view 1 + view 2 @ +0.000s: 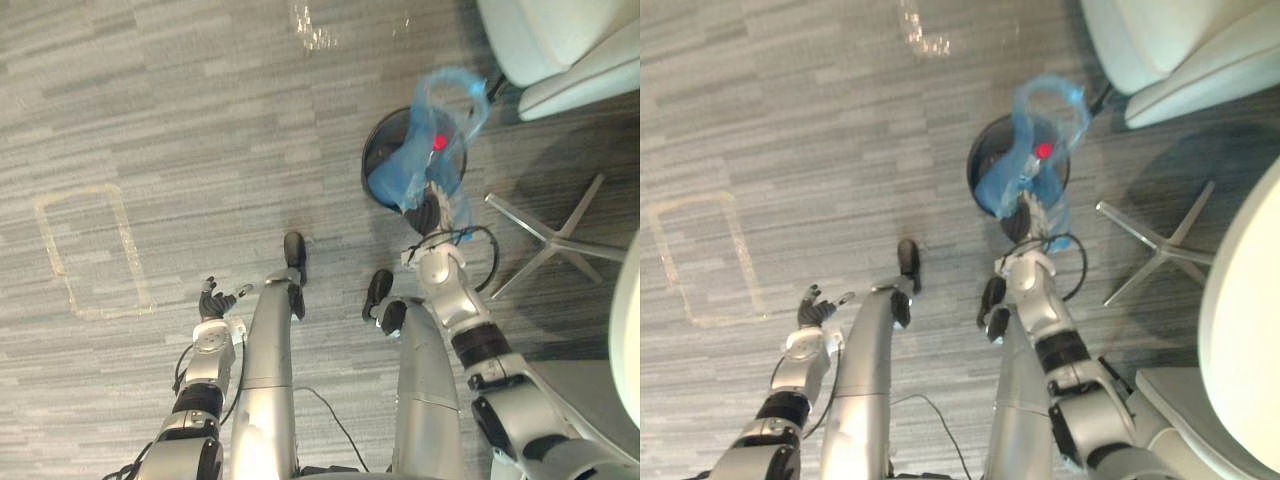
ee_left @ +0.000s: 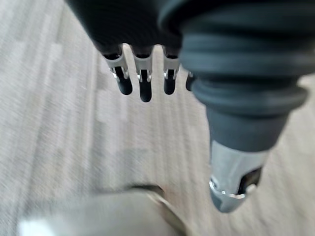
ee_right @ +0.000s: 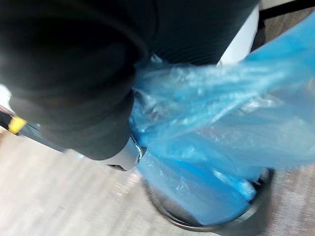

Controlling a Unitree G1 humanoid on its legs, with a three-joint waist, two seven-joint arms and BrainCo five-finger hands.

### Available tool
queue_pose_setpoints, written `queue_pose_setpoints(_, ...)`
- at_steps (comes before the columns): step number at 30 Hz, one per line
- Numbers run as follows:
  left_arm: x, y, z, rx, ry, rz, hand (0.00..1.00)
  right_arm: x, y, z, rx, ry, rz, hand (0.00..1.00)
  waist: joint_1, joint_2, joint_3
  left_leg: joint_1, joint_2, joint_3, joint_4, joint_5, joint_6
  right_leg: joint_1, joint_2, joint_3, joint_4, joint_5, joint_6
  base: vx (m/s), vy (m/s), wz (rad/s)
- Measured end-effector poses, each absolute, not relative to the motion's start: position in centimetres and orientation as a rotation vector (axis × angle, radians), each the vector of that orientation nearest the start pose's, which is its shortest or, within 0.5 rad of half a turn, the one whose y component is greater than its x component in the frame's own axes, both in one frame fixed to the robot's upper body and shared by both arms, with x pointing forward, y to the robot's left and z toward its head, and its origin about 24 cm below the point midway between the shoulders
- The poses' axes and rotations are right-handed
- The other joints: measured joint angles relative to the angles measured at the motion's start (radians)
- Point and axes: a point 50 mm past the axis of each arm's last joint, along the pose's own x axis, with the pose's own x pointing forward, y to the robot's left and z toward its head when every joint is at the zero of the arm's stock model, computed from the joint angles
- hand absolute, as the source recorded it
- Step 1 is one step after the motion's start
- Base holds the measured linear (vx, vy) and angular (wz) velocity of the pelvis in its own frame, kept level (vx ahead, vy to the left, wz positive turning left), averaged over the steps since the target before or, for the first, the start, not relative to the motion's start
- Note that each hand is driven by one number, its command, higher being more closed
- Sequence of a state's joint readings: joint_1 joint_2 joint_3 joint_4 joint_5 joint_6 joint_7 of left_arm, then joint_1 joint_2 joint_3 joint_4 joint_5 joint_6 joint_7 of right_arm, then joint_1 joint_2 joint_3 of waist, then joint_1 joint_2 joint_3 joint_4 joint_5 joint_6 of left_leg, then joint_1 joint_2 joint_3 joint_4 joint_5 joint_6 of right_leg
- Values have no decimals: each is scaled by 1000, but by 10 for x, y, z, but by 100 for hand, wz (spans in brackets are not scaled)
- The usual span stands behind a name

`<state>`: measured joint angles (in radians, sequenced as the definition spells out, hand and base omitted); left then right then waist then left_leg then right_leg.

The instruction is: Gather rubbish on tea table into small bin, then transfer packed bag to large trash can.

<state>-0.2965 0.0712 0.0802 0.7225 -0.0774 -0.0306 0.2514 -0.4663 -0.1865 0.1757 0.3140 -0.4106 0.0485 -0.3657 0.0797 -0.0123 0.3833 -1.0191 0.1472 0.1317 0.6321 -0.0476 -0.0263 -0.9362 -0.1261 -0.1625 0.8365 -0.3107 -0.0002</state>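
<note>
- Right hand point(image 1: 433, 213): fingers closed on the blue bag point(image 1: 437, 120).
- Blue bag: held over the black round bin point(image 1: 372, 152), lower part inside it; a red item point(image 1: 439, 143) showed through the plastic.
- Left hand point(image 1: 214, 301): fingers loosely spread, empty, over the carpet point(image 1: 200, 120).

Floor: I see grey carpet point(image 1: 150, 100) in long streaks of lighter and darker grey, running across the room.
Marking: on the left, a pale tape outline point(image 1: 92, 250) forms a rectangle on the carpet.
Light: a bright glare patch point(image 1: 315, 28) sits at the far middle.
Far right: a white upholstered seat point(image 1: 560, 50).
Right: a silver star-shaped chair base point(image 1: 560, 240), with soft shadow around it.
Near right: a white rounded shell point(image 1: 1240, 320); I can't tell whether it's a chair or a table.
</note>
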Motion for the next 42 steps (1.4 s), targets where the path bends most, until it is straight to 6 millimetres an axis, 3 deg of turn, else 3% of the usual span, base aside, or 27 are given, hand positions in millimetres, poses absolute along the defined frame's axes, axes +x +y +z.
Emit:
queue_pose_setpoints(1,277,172,-46,22,429,273,0,325,-130,95,-601,-233,-147,100,-13,-22,-19,60,-2,10,-44,7,-1,57,2,-1,-45,14,-1,53,13,-2)
queue_pose_setpoints(3,269,166,-54,38,463,240,0,314,-126,86,-571,-217,-122,100,-26,-38,-29,137,-5,11,-91,12,-5,139,3,-11,-101,21,2,112,17,3)
queue_pose_setpoints(7,252,164,-69,51,530,230,0,292,-123,73,-483,-178,-92,100,-25,-68,-73,320,-20,20,-187,20,-13,334,7,-22,-222,36,13,153,20,5)
queue_pose_setpoints(9,241,163,-78,88,566,209,0,281,-121,67,-431,-162,-71,100,-29,-69,-95,427,-32,23,-260,26,-19,445,11,-26,-305,49,22,162,21,3)
queue_pose_setpoints(12,216,167,-99,152,669,180,0,270,-120,50,-399,-99,-27,100,-33,-71,-198,550,-45,32,-391,59,-26,572,30,-18,-464,96,31,226,11,-8)
queue_pose_setpoints(17,205,173,-107,207,714,150,0,270,-122,46,-373,-71,16,100,-47,-71,-221,712,-62,50,-546,118,-33,720,41,-7,-601,146,38,153,-3,-10)
queue_pose_setpoints(22,199,177,-108,237,715,121,0,260,-129,36,-373,-34,77,100,-56,-61,-301,843,-71,60,-690,166,-42,812,58,12,-686,179,46,55,-5,-13)
queue_pose_setpoints(25,198,167,-96,249,632,68,0,256,-133,33,-363,-23,117,100,-69,-54,-318,881,-74,56,-733,184,-44,835,63,16,-703,184,44,-16,12,-4)
queue_pose_setpoints(27,196,144,-80,243,526,-51,0,252,-140,36,-383,-29,145,100,-70,-42,-325,881,-73,45,-735,184,-43,835,61,23,-706,186,46,-51,16,1)
queue_pose_setpoints(31,191,119,-56,265,395,-216,0,250,-147,46,-320,-64,174,100,-70,-17,-341,900,-71,38,-737,183,-42,868,67,35,-745,211,49,-64,22,-4)
queue_pose_setpoints(37,220,123,-10,390,125,-223,0,249,-149,71,-292,-188,244,100,-71,20,-377,903,-69,34,-743,183,-40,871,77,48,-775,223,56,-63,12,-8)
queue_pose_setpoints(42,233,117,22,415,-49,-202,0,256,-141,89,-248,-259,322,100,-76,17,-390,924,-71,40,-743,191,-37,896,81,59,-792,251,47,20,9,-7)
